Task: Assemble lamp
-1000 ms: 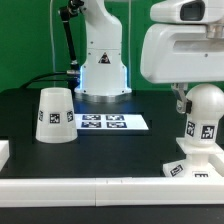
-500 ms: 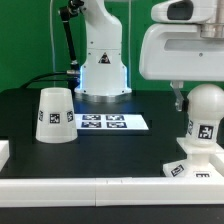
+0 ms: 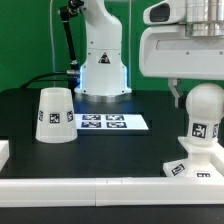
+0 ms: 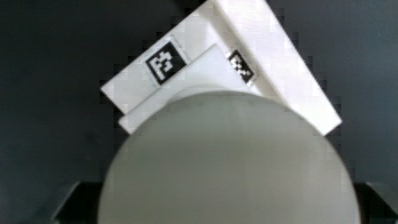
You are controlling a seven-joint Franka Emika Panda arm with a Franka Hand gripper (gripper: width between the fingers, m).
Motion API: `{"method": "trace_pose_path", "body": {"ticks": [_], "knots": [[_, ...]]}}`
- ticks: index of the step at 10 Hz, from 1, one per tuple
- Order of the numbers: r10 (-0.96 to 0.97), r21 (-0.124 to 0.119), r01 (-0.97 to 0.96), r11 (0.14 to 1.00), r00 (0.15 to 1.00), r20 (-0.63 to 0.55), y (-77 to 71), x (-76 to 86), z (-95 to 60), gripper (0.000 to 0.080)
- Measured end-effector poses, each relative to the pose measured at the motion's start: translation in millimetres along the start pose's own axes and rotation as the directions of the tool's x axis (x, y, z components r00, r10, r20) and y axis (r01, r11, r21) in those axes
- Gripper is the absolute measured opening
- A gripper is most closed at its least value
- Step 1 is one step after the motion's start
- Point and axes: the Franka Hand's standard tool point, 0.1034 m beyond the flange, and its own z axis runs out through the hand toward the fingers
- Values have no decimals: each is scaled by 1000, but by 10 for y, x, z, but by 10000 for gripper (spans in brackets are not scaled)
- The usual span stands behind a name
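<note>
Turning on the spot: that is how the hand point(image 3: 190, 90) and the wrist body above it have moved over the last second, while the bulb point(image 3: 204, 115) has stayed in place. One dark finger point(image 3: 176, 93) shows just beside the bulb's round head on the exterior view's left. The other is hidden there, but the wrist view shows the jaws closed on the head.

The bulb stands upright on the flat square base point(image 3: 192, 172) at the near edge of the worktop point(image 3: 120, 150), on the exterior view's right. From the wrist view the bulb's dome point(image 4: 222, 160) fills most of the picture, with the base's tagged corner point(image 4: 222, 55) showing beyond it, so the hand sits nearly straight over the head.

The shade point(image 3: 55, 115) rests wide end down on the exterior view's left, well apart from the bulb, with the marker board point(image 3: 103, 122) lying between them, farther back.

As I read it, the bulb-into-base step is at or close to its end, though whether the bulb is fully seated cannot be seen. The next move would call for clearing the head cleanly without tipping the bulb. Then the hand would cross to the shade, grip its sloping wall securely and bring it centred over the bulb.
</note>
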Motion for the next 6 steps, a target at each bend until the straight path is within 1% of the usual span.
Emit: {"method": "trace_pose_path", "body": {"ticks": [3,4,6], "knots": [[224,13,-224,975,974,23,-1,2,1,580],[309,14,-310,951,950,32,-2,1,1,580],[374,13,-374,927,927,34,-2,5,3,580]]}}
